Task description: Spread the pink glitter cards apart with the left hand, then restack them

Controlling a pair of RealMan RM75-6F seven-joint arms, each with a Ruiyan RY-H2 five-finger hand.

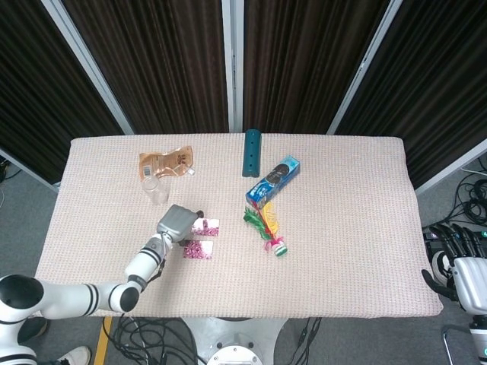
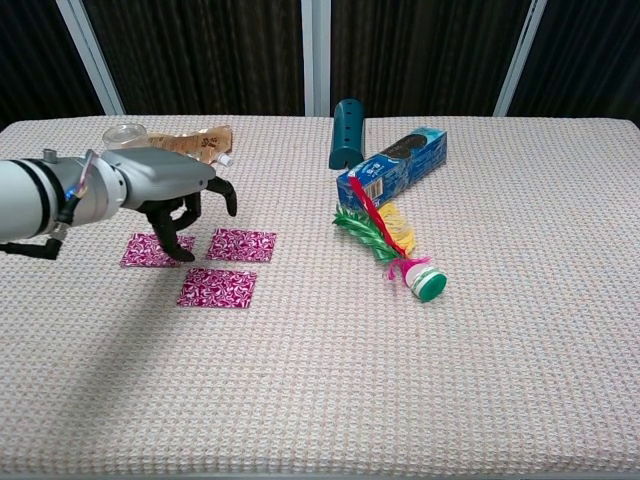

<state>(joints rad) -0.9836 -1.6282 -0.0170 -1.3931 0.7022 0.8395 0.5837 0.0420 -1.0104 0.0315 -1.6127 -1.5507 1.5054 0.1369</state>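
A: Since the three pink glitter cards (image 2: 230, 264) lie flat and apart on the counter (image 2: 400, 400), spreading looks done; restacking is left.
B: Left hand (image 2: 170, 195)?
A: Hovers over the gap between the left card (image 2: 150, 251) and upper card (image 2: 242, 244), fingers (image 2: 180, 245) spread, pointing down, holding nothing. Lower card (image 2: 217, 287) lies nearer the robot.
B: Right hand (image 1: 456, 262)?
A: Off the counter's right edge, well apart; its fingers are spread open.
B: Room?
A: Open cloth in front of the cards; shuttlecock (image 2: 390, 245) and cup (image 2: 125, 135) stand clear.
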